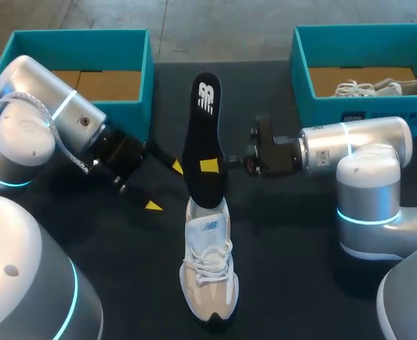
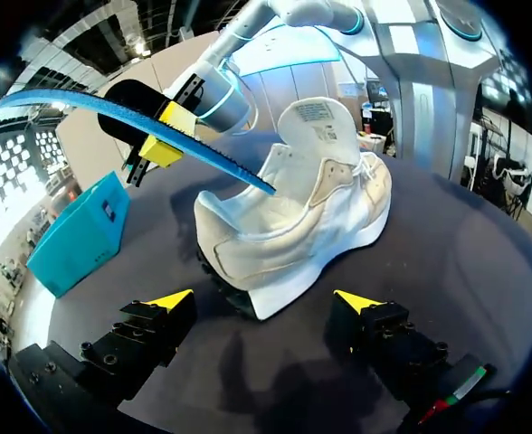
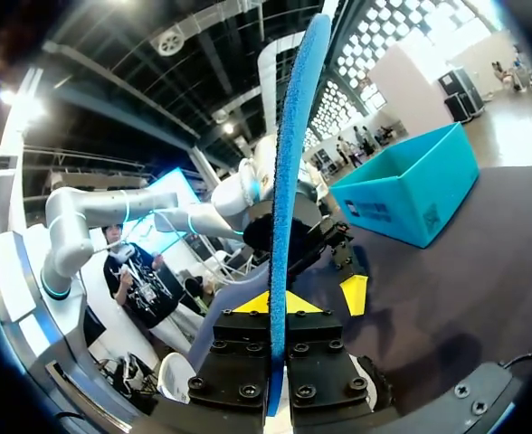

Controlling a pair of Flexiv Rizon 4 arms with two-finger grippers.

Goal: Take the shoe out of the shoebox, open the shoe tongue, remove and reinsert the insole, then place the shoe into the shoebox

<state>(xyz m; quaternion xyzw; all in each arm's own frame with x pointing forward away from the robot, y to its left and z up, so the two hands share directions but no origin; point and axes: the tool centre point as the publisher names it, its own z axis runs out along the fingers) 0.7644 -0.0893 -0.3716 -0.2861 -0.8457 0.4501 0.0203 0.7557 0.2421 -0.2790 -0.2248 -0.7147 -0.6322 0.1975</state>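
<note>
At the middle of the dark surface [image 1: 301,283], the shoe [image 1: 208,273] stands upright on its sole, outside both boxes, toe toward the robot.

Step in hand: the insole stage. The right pincer [image 1: 210,167] is clamped on the black insole [image 1: 205,134] at mid-length, one finger on each face. The insole stands tilted, with its lower end at the shoe's opening and the rest raised clear above the heel. Whether it is coming out or going back in cannot be settled from this moment alone. The tongue appears lifted in the left wrist view.

The left pincer [image 1: 164,186] is spread wide and holds nothing. It sits low, just beside the shoe's heel, fingers apart from it.

Next move, in my judgement: the right arm must feed the insole in along the shoe's length, or draw it fully clear. Either way the shoe is unrestrained and could tip, so the left pincer would do well to steady the heel.

Containers: the left shoebox [image 1: 81,35] shows a bare cardboard floor, though the left arm hides part of it, so it only appears empty. The right shoebox [image 1: 364,113] holds a second pale shoe [image 1: 382,87] lying inside.
</note>
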